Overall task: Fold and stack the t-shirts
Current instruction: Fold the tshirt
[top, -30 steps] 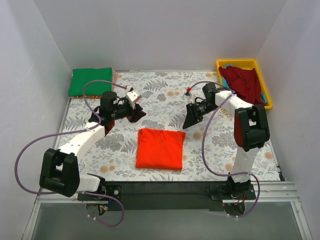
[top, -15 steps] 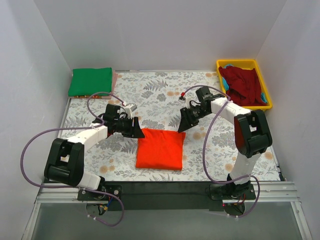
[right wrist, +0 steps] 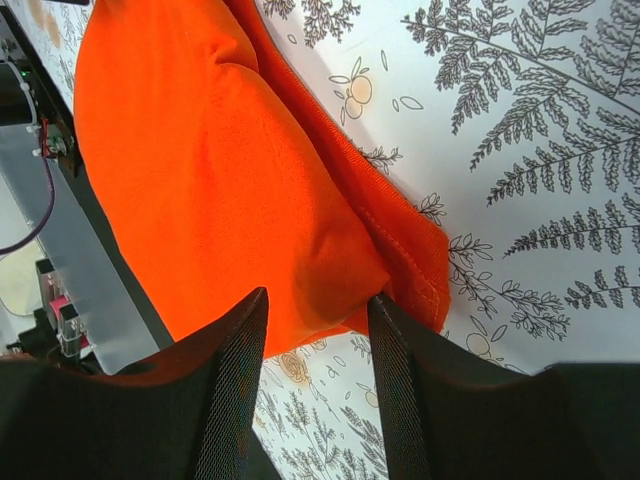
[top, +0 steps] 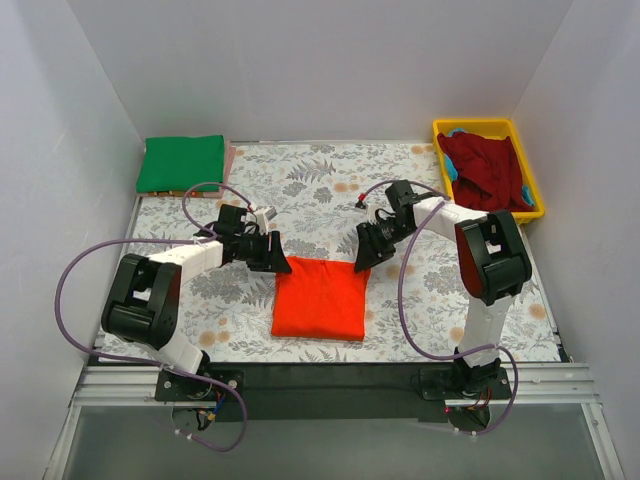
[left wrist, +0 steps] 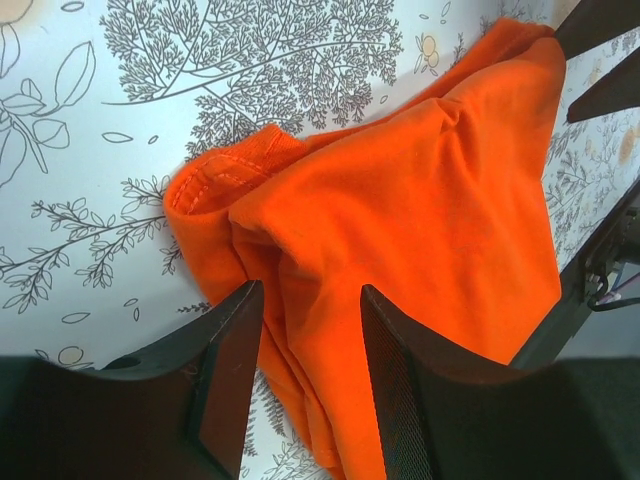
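A folded bright orange-red t-shirt (top: 320, 298) lies on the patterned table near the front middle. My left gripper (top: 278, 264) is open at its far left corner; in the left wrist view the fingers (left wrist: 235, 345) straddle the shirt's edge (left wrist: 420, 210). My right gripper (top: 362, 258) is open at the far right corner; in the right wrist view its fingers (right wrist: 400, 350) straddle that corner (right wrist: 220, 180). A folded green t-shirt (top: 182, 163) lies at the back left. A dark red t-shirt (top: 487, 172) lies crumpled in the yellow tray (top: 487, 127).
The yellow tray stands at the back right corner, with a bit of blue cloth under the red shirt. White walls enclose the table on three sides. Purple cables loop off both arms.
Both grippers have moved down and inward to the orange-red shirt's far corners, and now straddle its cloth. The shirt's far edge has shifted slightly.
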Tool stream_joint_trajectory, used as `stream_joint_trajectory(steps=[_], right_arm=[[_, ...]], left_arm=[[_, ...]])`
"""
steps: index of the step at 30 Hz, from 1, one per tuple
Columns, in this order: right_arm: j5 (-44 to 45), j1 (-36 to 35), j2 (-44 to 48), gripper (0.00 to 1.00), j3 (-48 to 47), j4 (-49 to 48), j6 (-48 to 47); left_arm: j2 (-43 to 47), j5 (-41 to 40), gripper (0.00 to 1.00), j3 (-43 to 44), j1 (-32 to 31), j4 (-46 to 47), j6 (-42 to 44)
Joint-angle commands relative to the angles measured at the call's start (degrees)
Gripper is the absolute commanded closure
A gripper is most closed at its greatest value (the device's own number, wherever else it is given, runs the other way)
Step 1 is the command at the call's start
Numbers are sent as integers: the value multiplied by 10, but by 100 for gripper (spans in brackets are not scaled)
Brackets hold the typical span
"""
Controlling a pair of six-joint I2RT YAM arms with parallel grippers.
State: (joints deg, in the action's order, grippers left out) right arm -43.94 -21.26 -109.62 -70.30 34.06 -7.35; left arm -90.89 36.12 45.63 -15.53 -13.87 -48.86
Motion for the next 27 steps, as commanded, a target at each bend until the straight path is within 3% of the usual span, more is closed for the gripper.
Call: stream_joint_trajectory(steps=[1,5,8,9,13,14,22,27], right_arm=[[0,-5,-1,48,-10,-8,6],[-8,-5,4,53,-9,-8,5],[-6,-4,-4,64,-19,-6,4],[-8,-5,-5,72,-21,-7,5],[3,-4,-4,92,-30,-3,1],[6,-1,1,98,-32,-1,-1],[46,24,56,99,-20,7,-25],[82,25,34,99,-37,2,-45]], left_arm=[[6,6,57,18,2,32,-9],[-3,5,59,24,2,45,-12],[-14,12,62,30,2,54,-11],[-19,11,64,32,2,54,-11],[-24,-14,87,42,5,53,-11],[-19,-17,99,39,11,51,-11],[55,-18,100,14,59,45,8],[23,-28,100,19,61,60,17]])
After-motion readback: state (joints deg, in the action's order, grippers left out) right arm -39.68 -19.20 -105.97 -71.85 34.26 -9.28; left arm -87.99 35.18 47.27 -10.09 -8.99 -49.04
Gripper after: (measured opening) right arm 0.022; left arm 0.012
